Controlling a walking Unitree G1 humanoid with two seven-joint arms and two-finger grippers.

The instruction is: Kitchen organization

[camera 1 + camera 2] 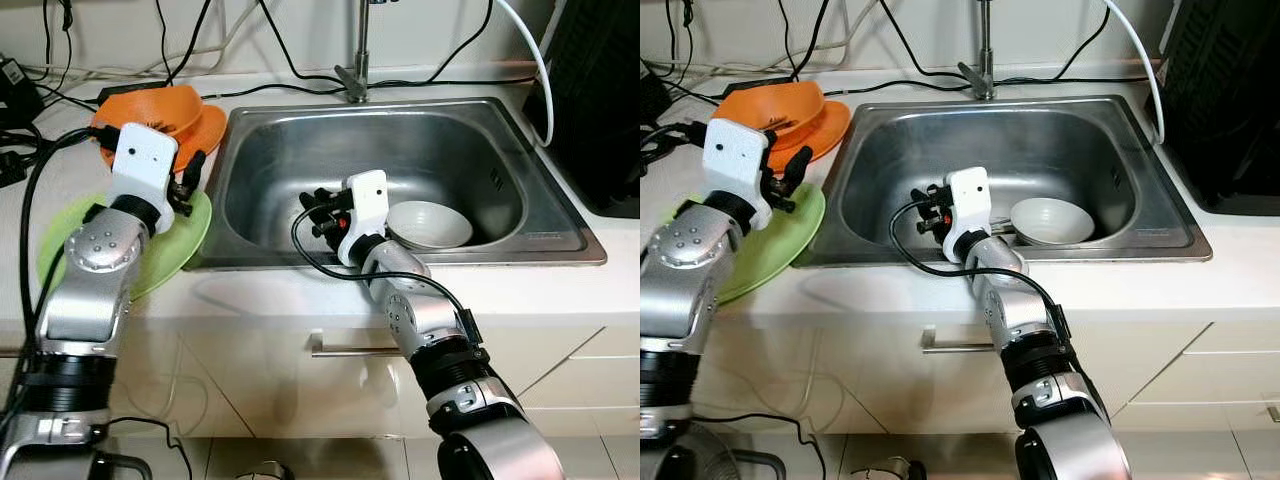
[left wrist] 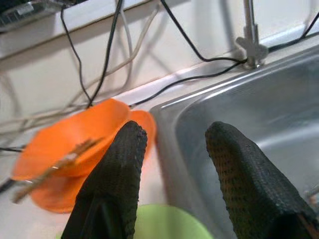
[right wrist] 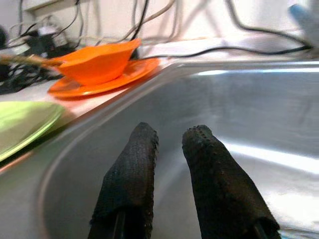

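Even indoor light, head views sharp. Glare streaks on steel sink (image 1: 420, 150) walls. Wrist views softer; orange bowl (image 2: 75, 144) blurred, black fingers (image 3: 129, 184) slightly defocused up close.

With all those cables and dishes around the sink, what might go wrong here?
Three things, I'd guess. The left gripper hovers open over the green plate, which overhangs the sink edge, so a nudge might tip it in. The orange bowl sits tilted on its orange plate, so a bump may slide it. The right gripper, jaws slightly apart, hangs inside the sink beside the white bowl and may knock it.
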